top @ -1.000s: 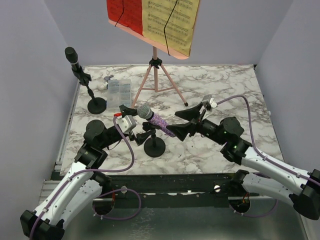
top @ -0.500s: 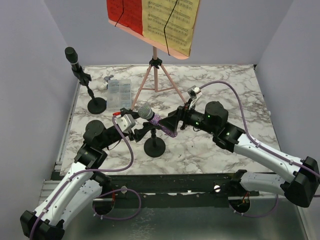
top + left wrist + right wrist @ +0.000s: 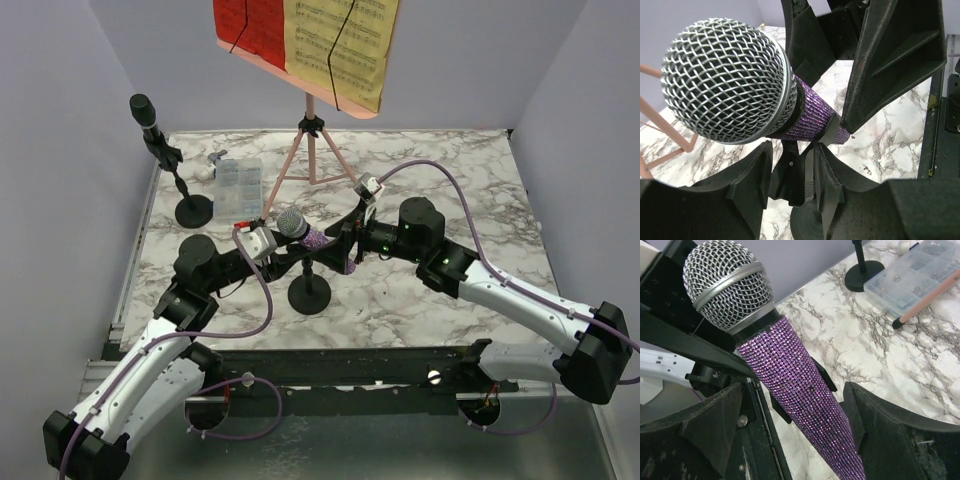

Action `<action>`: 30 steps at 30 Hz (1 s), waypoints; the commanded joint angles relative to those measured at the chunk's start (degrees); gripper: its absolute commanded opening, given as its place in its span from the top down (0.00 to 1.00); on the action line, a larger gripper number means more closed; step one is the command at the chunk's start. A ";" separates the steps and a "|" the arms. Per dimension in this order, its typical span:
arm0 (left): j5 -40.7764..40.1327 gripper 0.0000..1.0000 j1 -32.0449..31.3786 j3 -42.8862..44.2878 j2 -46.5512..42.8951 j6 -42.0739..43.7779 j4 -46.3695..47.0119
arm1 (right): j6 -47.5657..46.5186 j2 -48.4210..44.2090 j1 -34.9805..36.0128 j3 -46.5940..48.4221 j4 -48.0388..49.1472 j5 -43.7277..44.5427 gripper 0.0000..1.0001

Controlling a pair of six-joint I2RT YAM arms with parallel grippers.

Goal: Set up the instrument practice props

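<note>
Toward the near edge of the worktop, left of centre, our left claw bracketed the clip of the mic holder; we could not tell whether it gripped. Over that clip the purple glitter microphone sat tilted, our right claw spread apart around its handle.
</note>
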 commanded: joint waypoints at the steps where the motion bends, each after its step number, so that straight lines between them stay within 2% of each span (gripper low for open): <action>1: 3.07 0.59 -1.09 -0.19 1.60 0.41 0.13 | -4.08 -0.31 0.47 -0.99 2.85 -2.69 0.11; 5: 3.24 0.63 -1.55 0.07 3.40 0.95 -0.72 | -4.14 -0.36 0.46 -1.54 3.26 -2.78 0.12; 10: 2.98 0.64 -1.92 0.25 3.05 1.58 -1.47 | -4.09 -0.60 0.47 -2.88 4.69 -3.07 0.11; 14: 1.09 0.63 -1.92 0.25 2.10 2.58 -2.44 | -6.40 -0.15 0.46 -0.56 2.14 -2.14 0.11; 16: -0.35 0.55 -1.93 0.18 1.37 2.67 -2.67 | -7.51 0.08 0.51 0.54 1.67 -1.37 0.11; 21: -5.46 0.18 -1.92 0.11 -3.65 2.05 -3.51 | -9.20 2.50 0.64 3.20 2.30 -1.57 0.11; 22: -6.86 0.14 -1.94 0.17 -5.21 1.77 -3.97 | -9.53 3.19 0.79 4.18 1.80 -1.20 0.12; 24: -9.58 0.09 -1.93 0.31 -7.89 1.13 -5.38 | -10.68 4.52 1.36 5.91 0.43 -0.11 0.13; 27: -11.21 0.06 -1.92 0.32 -10.81 -0.55 -7.48 | -12.71 6.15 2.11 7.62 -1.49 1.66 0.16; 30: -10.94 0.05 -1.91 -0.37 -12.58 -2.66 -10.20 | -14.76 7.22 2.63 7.83 -1.83 -1.08 0.19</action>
